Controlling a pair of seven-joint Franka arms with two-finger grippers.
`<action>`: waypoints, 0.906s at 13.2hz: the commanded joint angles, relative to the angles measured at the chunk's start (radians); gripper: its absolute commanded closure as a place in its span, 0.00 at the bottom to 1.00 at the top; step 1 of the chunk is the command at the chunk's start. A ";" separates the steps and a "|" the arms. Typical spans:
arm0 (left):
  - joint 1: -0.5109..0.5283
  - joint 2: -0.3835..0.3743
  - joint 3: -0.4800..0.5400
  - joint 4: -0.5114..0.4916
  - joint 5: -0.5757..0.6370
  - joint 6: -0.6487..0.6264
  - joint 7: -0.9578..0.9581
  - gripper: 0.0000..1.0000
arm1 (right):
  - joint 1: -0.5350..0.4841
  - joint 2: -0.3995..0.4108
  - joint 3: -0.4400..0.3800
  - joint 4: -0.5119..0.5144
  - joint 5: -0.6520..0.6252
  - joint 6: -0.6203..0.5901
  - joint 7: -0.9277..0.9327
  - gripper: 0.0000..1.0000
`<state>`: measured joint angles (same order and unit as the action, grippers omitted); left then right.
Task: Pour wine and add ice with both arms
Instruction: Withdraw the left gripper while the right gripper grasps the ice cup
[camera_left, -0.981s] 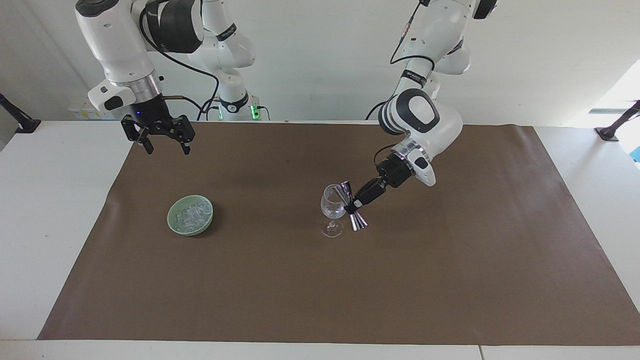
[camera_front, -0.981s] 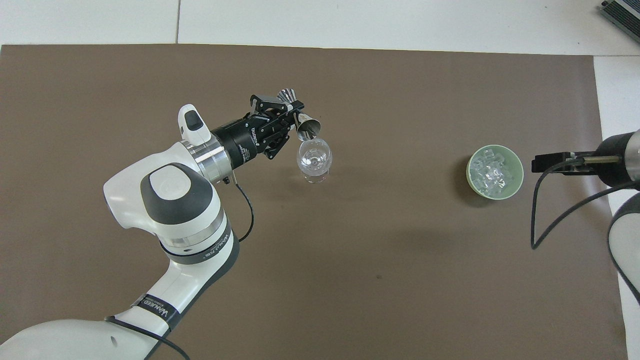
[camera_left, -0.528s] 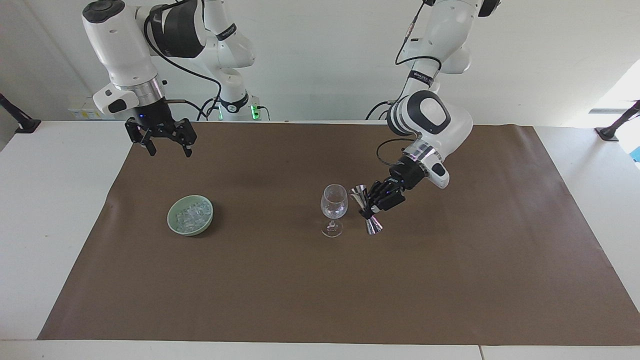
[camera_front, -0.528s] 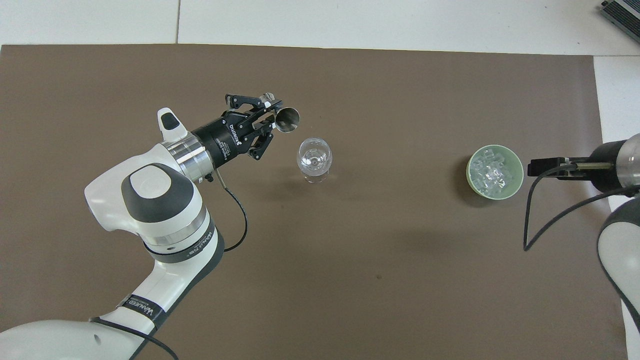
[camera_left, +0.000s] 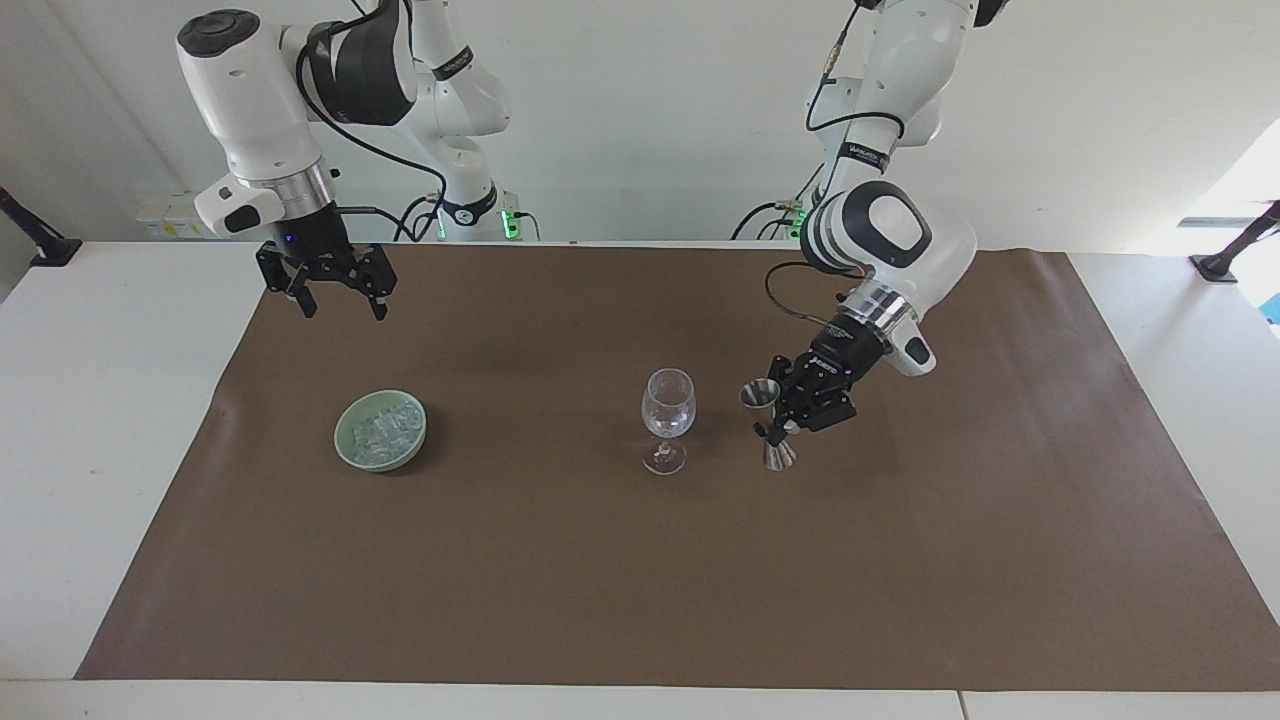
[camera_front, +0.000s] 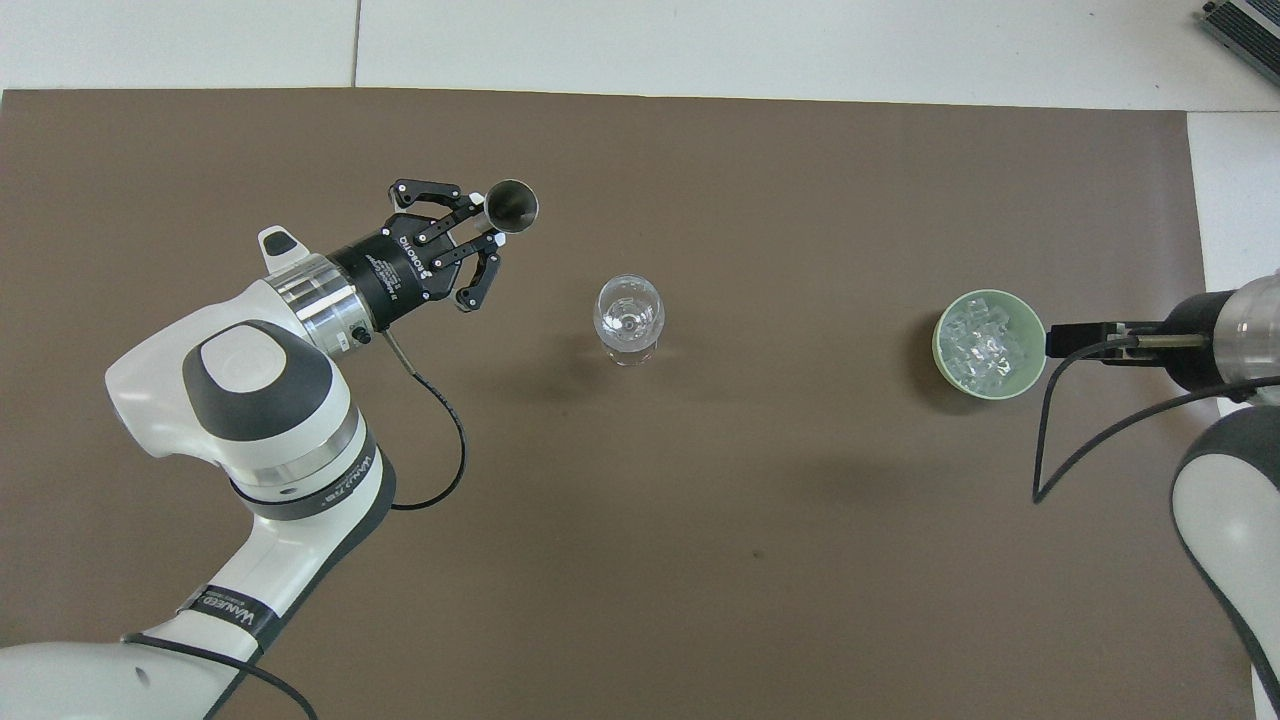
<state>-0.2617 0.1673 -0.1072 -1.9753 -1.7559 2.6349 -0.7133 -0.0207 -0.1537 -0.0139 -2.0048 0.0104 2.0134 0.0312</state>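
A clear stemmed wine glass (camera_left: 668, 415) (camera_front: 628, 318) stands upright mid-mat. I cannot make out wine in it. Beside it, toward the left arm's end, my left gripper (camera_left: 776, 430) (camera_front: 482, 226) is shut on the waist of a metal jigger (camera_left: 768, 424) (camera_front: 512, 205). The jigger is upright with its base well above the mat. The ice (camera_left: 385, 426) (camera_front: 985, 340) is heaped in a pale green bowl (camera_left: 345, 450) (camera_front: 940, 350) toward the right arm's end. My right gripper (camera_left: 344, 311) hangs open and empty over the mat's edge by the bowl.
A brown mat (camera_left: 600, 580) (camera_front: 760, 480) covers most of the white table (camera_left: 110, 400). The left arm's elbow (camera_left: 885, 235) stands over the mat near the jigger. A black cable (camera_front: 1045, 440) loops from the right wrist.
The left gripper has swung the jigger back from its tilt at the glass's rim to upright. It has carried it away from the glass and lower. The right gripper has drifted slightly down.
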 joint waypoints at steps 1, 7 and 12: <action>0.090 -0.055 -0.006 -0.062 0.108 -0.105 -0.144 1.00 | -0.012 0.057 0.006 -0.070 0.003 0.181 -0.002 0.00; 0.248 -0.109 -0.006 -0.148 0.265 -0.289 -0.325 1.00 | -0.015 0.210 0.006 -0.126 0.003 0.413 -0.013 0.00; 0.364 -0.161 -0.006 -0.266 0.279 -0.357 -0.317 1.00 | -0.016 0.322 0.006 -0.149 0.003 0.548 -0.005 0.00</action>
<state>0.0574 0.0606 -0.1047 -2.1721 -1.4964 2.3169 -1.0070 -0.0219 0.1473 -0.0147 -2.1428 0.0104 2.5208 0.0312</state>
